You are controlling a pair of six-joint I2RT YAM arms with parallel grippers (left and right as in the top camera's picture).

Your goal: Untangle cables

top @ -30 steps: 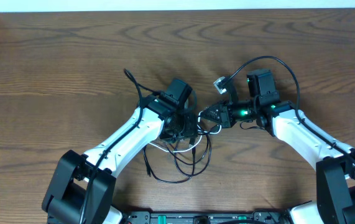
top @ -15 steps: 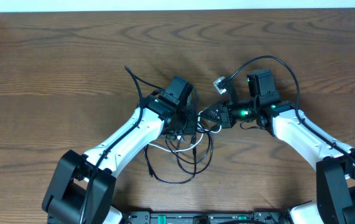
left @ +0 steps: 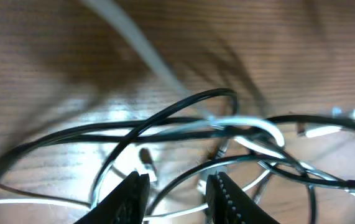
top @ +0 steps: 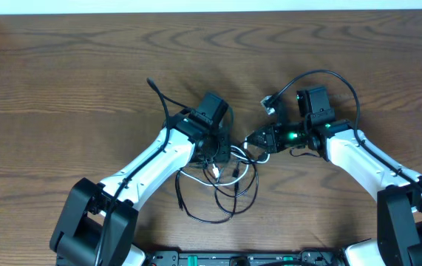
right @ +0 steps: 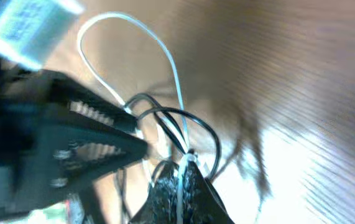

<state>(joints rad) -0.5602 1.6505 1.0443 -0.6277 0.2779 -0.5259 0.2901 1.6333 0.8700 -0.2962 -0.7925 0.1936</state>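
The tangled cables [top: 231, 185] lie in the middle of the table, black loops [left: 183, 109] crossing a thin white cable [top: 249, 157]. My left gripper [top: 216, 157] hangs low over the knot. Its jaws [left: 176, 182] stand apart, and a black strand passes through the gap without being pinched. My right gripper [top: 249, 140] reaches in from the right and is shut on the white cable [right: 168, 62], which rises from the fingertips [right: 183, 163] in a tall loop. One black cable end [top: 151, 86] trails down and to the left.
A thicker black wire [top: 329, 74] arches over the right arm, with a pale plug [top: 270, 103] near its end. The left arm's dark toothed finger [right: 96, 127] sits close beside the right gripper. Bare wooden table [top: 63, 89] surrounds the tangle.
The left jaws have narrowed around the strands. The right gripper has shifted slightly right and down with the white cable. The black loops have spread toward the lower right.
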